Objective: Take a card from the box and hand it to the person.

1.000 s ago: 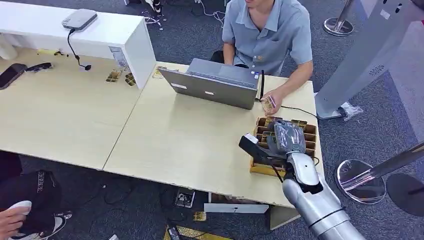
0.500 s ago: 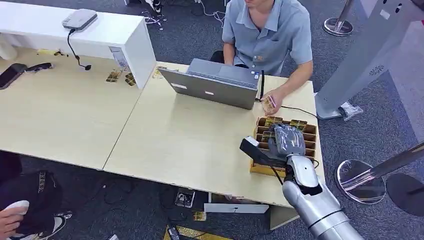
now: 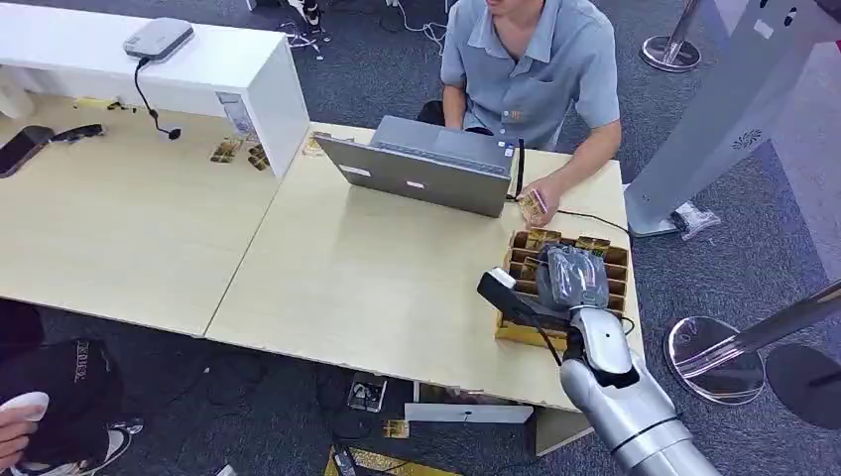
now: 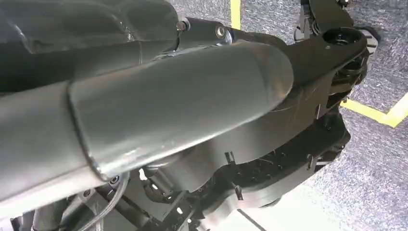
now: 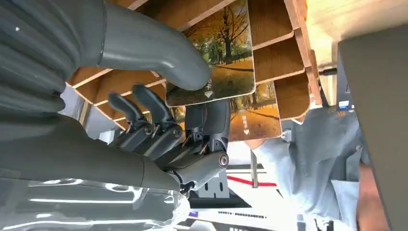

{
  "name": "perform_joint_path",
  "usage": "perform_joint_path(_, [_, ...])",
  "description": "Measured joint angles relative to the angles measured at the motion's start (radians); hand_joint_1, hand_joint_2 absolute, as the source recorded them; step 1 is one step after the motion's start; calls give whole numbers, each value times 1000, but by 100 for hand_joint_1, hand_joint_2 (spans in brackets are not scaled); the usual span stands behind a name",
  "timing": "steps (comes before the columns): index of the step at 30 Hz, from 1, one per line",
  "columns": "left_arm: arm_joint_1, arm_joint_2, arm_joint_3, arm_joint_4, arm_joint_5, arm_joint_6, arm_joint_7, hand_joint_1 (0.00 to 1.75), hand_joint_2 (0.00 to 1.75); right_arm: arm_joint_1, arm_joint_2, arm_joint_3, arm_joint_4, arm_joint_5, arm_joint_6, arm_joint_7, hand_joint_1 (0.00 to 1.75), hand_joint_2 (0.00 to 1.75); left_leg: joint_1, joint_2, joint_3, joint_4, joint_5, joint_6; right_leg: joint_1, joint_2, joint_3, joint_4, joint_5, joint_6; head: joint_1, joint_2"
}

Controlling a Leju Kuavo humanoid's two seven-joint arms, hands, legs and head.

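A wooden card box [image 3: 617, 260] with slotted dividers stands at the table's right end, with cards upright in it. My right hand [image 3: 570, 276] is down over the box. In the right wrist view the thick thumb [image 5: 159, 53] presses on a card [image 5: 226, 53] printed with autumn trees, and the darker fingers [image 5: 211, 125] curl behind it, so the card is pinched between them. That card still sits among the box's dividers [image 5: 274, 53]. Another card [image 5: 255, 120] stands behind it. The person [image 3: 531, 69] sits across the table, one hand [image 3: 543, 196] resting on a card near the box.
An open grey laptop [image 3: 421, 169] stands between the person and the table's middle, with a black cable [image 3: 590, 218] running past the box. A white shelf unit [image 3: 198, 59] is at the back left. Stanchion bases [image 3: 714, 357] stand on the floor to the right.
My right hand has shifted only slightly over the box and stays down among the cards. The person's hand has barely moved.
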Motion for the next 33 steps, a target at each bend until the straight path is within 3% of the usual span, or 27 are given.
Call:
perform_joint_path(13, [0, 0, -3, 0, 0, 1, 0, 0, 0, 7, -2, -24, -60, 52, -20, 32, 175, 175, 0, 0, 0, 0, 0, 0, 0, 0, 0, 0, 0, 0, 0, 0])
perform_joint_path(23, [0, -1, -6, 0, 0, 2, 0, 0, 0, 15, -24, -79, -271, 138, -32, 62, 175, 175, 0, 0, 1, 0, 0, 0, 0, 0, 0, 0, 0, 0, 0, 0])
perform_joint_path(30, [0, -1, -6, 0, 0, 2, 0, 0, 0, 17, -27, -83, -290, 145, -32, 62, 175, 175, 0, 0, 1, 0, 0, 0, 0, 0, 0, 0, 0, 0, 0, 0])
perform_joint_path(31, [0, -3, -7, 0, 0, 0, 0, 0, 0, 26, -40, -109, -397, 160, -30, 64, 175, 175, 0, 0, 0, 0, 0, 0, 0, 0, 0, 0, 0, 0, 0, 0])
perform_joint_path(33, [0, -3, -8, 0, 0, 0, 0, 0, 0, 29, -43, -112, -417, 164, -29, 63, 175, 175, 0, 0, 0, 0, 0, 0, 0, 0, 0, 0, 0, 0, 0, 0])
